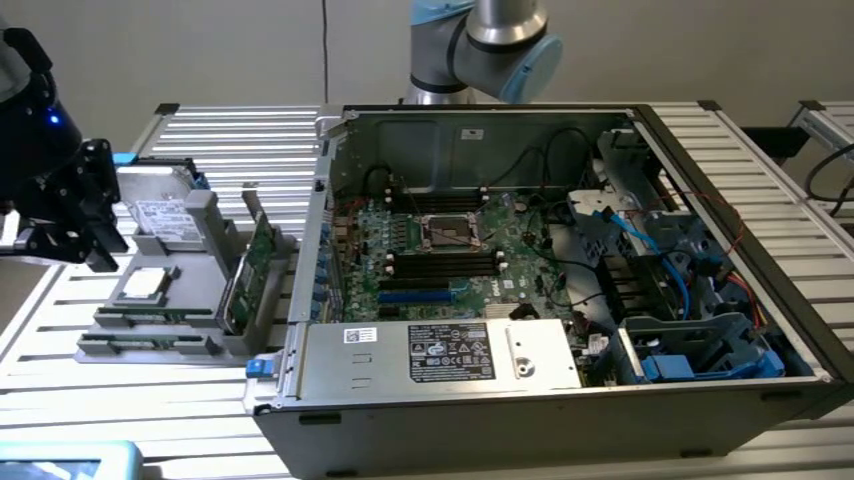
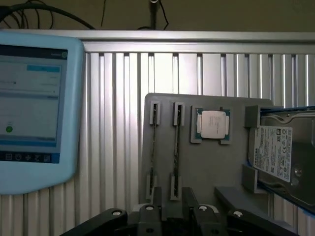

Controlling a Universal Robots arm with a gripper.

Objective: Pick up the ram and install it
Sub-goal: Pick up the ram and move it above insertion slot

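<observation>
Black two-fingered gripper (image 2: 173,195) sits closest to the wrist camera. Its fingers (image 2: 189,199) stand apart with nothing between them, and the flat grey plastic parts tray (image 2: 206,167) shows through the gap. In the exterior view the gripper hangs at the left edge of the frame, above the near-left end of that tray.

Two long, thin green circuit-board sticks stand on edge in parallel holders on the tray: the first ram stick (image 2: 154,147) on the tray's outer side, and the second ram stick (image 2: 176,147) just beside a square silver processor (image 2: 213,124). The gap between the fingers lines up roughly with the second ram stick's end. The fingers are well above it. Beyond the processor a silver hard drive with a white label (image 2: 275,152) leans in its bracket.

A teal-framed touchscreen pendant (image 2: 32,98) lies on the ribbed aluminium table (image 2: 118,123), apart from the tray.

Across the centre and right of the exterior view lies the open grey computer case (image 1: 747,230), its green motherboard (image 1: 514,225) exposed, with long black memory slots (image 1: 441,264) below the processor socket. A broad green expansion card (image 1: 247,275) stands upright on the tray, at its end nearest the case.
</observation>
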